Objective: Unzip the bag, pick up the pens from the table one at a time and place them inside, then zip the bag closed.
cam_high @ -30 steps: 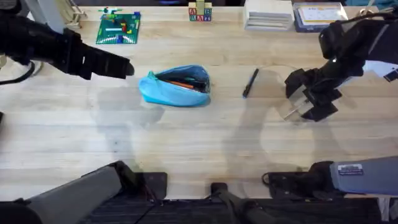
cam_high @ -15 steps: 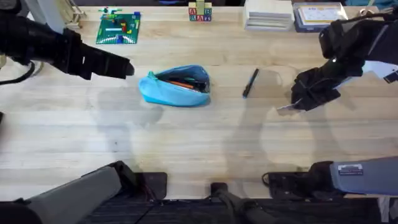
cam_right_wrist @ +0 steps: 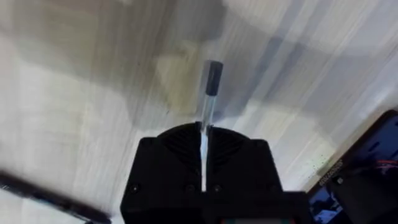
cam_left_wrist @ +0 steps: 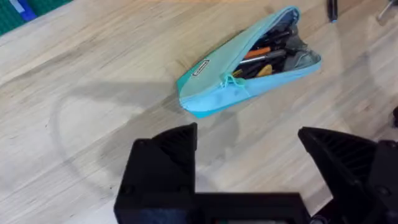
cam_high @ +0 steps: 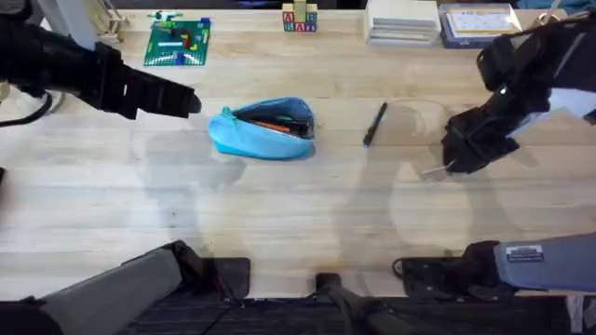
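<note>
The light blue bag [cam_high: 264,130] lies unzipped at the middle of the table [cam_high: 279,214], with orange and dark pens showing in its opening [cam_left_wrist: 267,53]. A dark pen [cam_high: 374,123] lies on the wood to its right. My right gripper [cam_high: 463,156] is shut on a thin pale pen [cam_high: 433,171]. In the right wrist view that pen [cam_right_wrist: 210,87] sticks out from between the closed fingers [cam_right_wrist: 202,134]. My left gripper [cam_high: 184,100] hovers open just left of the bag, which lies beyond its spread fingers [cam_left_wrist: 249,146].
A green baseplate with bricks [cam_high: 177,42], letter blocks [cam_high: 299,19], a white stack [cam_high: 402,20] and a blue-grey case [cam_high: 477,22] line the far edge. Bare wood stretches in front of the bag.
My right gripper went from open over the pale pen to shut on it, shifting slightly right. The left arm, the bag and the dark pen stayed put.
</note>
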{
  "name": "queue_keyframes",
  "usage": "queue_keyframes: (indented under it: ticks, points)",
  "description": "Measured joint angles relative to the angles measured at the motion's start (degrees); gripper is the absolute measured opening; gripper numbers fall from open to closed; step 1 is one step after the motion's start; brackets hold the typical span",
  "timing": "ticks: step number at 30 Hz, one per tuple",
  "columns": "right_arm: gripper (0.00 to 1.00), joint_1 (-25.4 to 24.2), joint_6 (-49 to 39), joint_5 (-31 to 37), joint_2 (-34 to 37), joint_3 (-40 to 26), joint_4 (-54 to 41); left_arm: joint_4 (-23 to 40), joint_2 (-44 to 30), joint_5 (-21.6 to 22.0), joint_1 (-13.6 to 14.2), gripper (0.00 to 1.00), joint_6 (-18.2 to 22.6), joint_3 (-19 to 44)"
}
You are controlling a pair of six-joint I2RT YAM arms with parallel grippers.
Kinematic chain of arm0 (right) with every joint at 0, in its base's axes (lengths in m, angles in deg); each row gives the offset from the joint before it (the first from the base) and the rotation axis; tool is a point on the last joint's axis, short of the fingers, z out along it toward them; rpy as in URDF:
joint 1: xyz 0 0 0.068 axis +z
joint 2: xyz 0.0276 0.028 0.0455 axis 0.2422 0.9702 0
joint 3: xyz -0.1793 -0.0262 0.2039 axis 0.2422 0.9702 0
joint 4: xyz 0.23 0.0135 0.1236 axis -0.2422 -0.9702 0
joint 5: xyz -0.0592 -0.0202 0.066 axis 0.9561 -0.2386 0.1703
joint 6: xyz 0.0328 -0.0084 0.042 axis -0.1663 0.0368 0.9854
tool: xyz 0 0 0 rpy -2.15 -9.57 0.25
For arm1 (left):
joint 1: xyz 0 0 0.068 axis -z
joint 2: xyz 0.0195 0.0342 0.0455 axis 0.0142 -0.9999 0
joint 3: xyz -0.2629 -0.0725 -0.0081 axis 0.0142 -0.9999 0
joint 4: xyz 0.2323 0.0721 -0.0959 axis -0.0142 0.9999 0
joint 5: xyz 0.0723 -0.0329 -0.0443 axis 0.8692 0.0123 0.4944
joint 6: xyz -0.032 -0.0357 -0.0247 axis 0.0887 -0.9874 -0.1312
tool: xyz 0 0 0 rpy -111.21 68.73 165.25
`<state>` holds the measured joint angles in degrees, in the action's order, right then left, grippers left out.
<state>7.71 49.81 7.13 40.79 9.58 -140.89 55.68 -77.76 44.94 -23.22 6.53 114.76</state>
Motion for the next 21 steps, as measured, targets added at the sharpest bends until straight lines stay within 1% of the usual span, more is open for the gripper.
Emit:
queue_keyframes:
  ticks: [4, 8, 12, 16, 21]
  points:
    - [0.031, 0.0, -3.0, 1.9, -1.8, -5.3, -1.6, 0.0, 0.0, 0.0, 0.0, 0.995, 0.0, 0.0]
    - [0.031, 0.0, -8.1, 2.8, -6.5, -10.9, -2.3, 0.0, 0.0, 0.0, 0.0, 0.995, 0.0, 0.0]
    - [0.031, 0.9, -14.5, 3.4, -10.4, -15.0, -2.6, 0.0, 0.0, 0.0, 0.0, 0.995, 0.0, 0.0]
    - [0.031, 3.8, -21.7, 3.6, -13.5, -18.2, -2.7, 0.0, 0.0, 0.0, 0.0, 0.995, 0.0, 0.0]
    - [0.031, 9.2, -31.4, 3.6, -16.3, -21.2, -2.0, -0.3, 0.0, 0.0, 0.0, 0.995, 0.0, 0.0]
